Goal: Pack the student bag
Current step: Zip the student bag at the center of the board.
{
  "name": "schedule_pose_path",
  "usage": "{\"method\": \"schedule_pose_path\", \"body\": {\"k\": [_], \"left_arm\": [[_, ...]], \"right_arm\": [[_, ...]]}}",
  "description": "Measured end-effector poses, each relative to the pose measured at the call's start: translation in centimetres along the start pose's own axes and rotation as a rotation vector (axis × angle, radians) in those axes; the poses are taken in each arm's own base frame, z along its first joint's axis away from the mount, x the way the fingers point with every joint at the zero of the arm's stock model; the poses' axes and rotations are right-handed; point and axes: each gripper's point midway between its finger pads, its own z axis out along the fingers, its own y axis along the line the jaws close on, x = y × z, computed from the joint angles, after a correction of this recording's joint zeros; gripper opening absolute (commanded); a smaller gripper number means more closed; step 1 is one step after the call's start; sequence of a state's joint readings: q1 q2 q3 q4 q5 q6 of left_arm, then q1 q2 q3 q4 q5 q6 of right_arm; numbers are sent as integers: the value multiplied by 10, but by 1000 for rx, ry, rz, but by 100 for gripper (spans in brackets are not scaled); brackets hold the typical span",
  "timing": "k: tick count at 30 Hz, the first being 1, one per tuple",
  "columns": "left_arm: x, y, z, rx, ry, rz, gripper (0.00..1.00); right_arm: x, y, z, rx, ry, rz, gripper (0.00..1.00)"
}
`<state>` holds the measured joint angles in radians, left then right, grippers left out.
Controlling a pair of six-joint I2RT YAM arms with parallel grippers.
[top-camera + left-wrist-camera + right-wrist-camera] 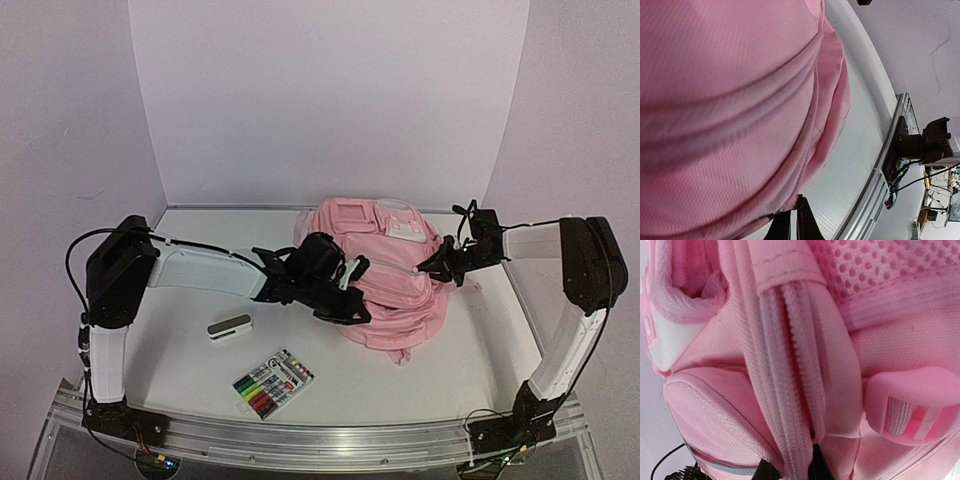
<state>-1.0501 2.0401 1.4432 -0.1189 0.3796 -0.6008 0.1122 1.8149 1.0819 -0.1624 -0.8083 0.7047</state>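
Note:
The pink student bag (pixel 395 280) lies on the white table at centre right, white patches near its top. My left gripper (pixel 352 300) is at the bag's left front side; in the left wrist view its fingers (pixel 802 222) stand nearly together, pinching a fold of the bag's fabric (pixel 730 115). My right gripper (pixel 447 268) is at the bag's right side. In the right wrist view its black fingers (pixel 767 472) are shut on the zipper edge (pixel 790 390) of the bag's opening.
A pack of coloured markers (pixel 272 382) lies near the front of the table. A small white and grey eraser-like block (pixel 230 328) lies left of the bag. White walls close the back and sides. A metal rail (pixel 300 440) runs along the front edge.

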Motion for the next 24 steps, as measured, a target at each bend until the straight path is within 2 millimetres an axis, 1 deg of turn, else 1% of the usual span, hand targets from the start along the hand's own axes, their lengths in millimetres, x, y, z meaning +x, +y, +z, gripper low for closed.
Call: {"method": "schedule_pose_path", "body": {"k": [1, 2, 3, 5, 6, 7, 8, 10, 11, 13, 15, 16, 19, 21, 22, 23, 24], "left_arm": [[-2, -1, 5, -10, 1, 3, 4], [-4, -2, 10, -21, 3, 6, 9], [-6, -4, 14, -31, 6, 11, 15], [-10, -10, 21, -34, 5, 33, 29], [-11, -16, 23, -20, 8, 45, 33], [-10, -26, 25, -5, 9, 74, 40], [-7, -34, 26, 5, 18, 97, 45], [0, -47, 26, 13, 37, 132, 50], [4, -53, 26, 13, 51, 151, 54], [13, -55, 20, -18, 82, 174, 58], [14, -52, 6, -61, 97, 176, 59], [10, -48, -3, -87, 94, 165, 61], [-14, -38, -38, -147, 31, 127, 73], [-34, -26, -63, -196, -40, 94, 78], [-44, -19, -75, -220, -76, 67, 80], [-54, -10, -85, -249, -110, 37, 81], [-64, 1, -95, -278, -143, -4, 82]], "right_arm": [[-3, 0, -1, -1, -7, -13, 11], [-6, 1, -3, 2, -17, -29, 18], [-9, 1, -4, 9, -25, -46, 27], [-18, 2, -9, 30, -44, -79, 38], [-23, 5, -12, 37, -53, -99, 47], [-28, 11, -16, 36, -59, -120, 54], [-33, 19, -19, 33, -65, -159, 59], [-41, 31, -27, 31, -75, -227, 69], [-44, 35, -32, 34, -76, -256, 72], [-49, 35, -43, 57, -72, -325, 81], [-58, 29, -59, 88, -82, -377, 90], [-63, 22, -68, 112, -92, -406, 92], [-64, 0, -99, 211, -107, -478, 93], [-53, -5, -116, 260, -102, -531, 93], [-44, -4, -122, 269, -90, -561, 92], [-31, 0, -129, 270, -72, -595, 92], [-22, 4, -132, 265, -60, -616, 91]]}}
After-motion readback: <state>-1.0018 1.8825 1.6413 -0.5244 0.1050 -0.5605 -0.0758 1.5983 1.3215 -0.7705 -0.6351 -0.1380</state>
